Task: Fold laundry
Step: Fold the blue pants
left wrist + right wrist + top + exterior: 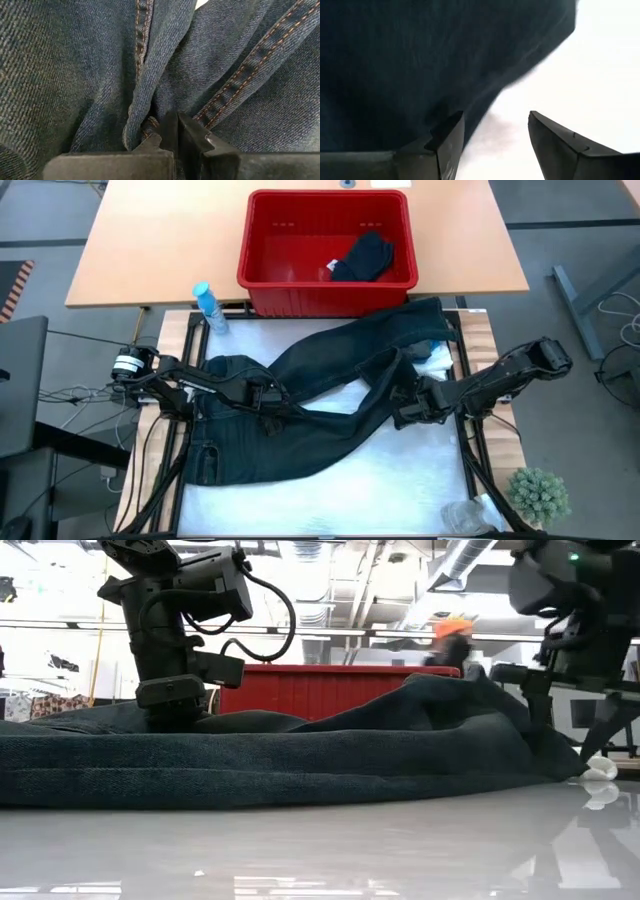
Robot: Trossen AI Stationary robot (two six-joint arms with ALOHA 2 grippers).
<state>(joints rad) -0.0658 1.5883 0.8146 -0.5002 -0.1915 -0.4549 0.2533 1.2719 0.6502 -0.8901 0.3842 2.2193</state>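
From above, a pair of dark denim trousers [300, 415] lies spread across the white table [400, 480], waistband toward the left arm, one leg running up past the right arm toward a red basket [327, 250] that holds a black garment [365, 258]. The left gripper [268, 398] sits on the trousers near the crotch, its jaws shut on a fold of denim; the right gripper [408, 408] rests at the leg's edge with its jaws apart. Just beyond the right jaws, a white garment [436, 360] peeks from under the leg. A blue-capped bottle [209, 308] stands beyond the left arm beside the basket, and a small green plant [540, 495] sits in front of the right arm at the table's corner. At table level, the trousers form a long dark ridge with the left arm planted on it, the basket behind. The left wrist view shows the closed jaws pinching a seam with orange stitching. The right wrist view shows open jaws, one finger [447, 142] at the cloth's edge, the other over bare table, holding nothing.
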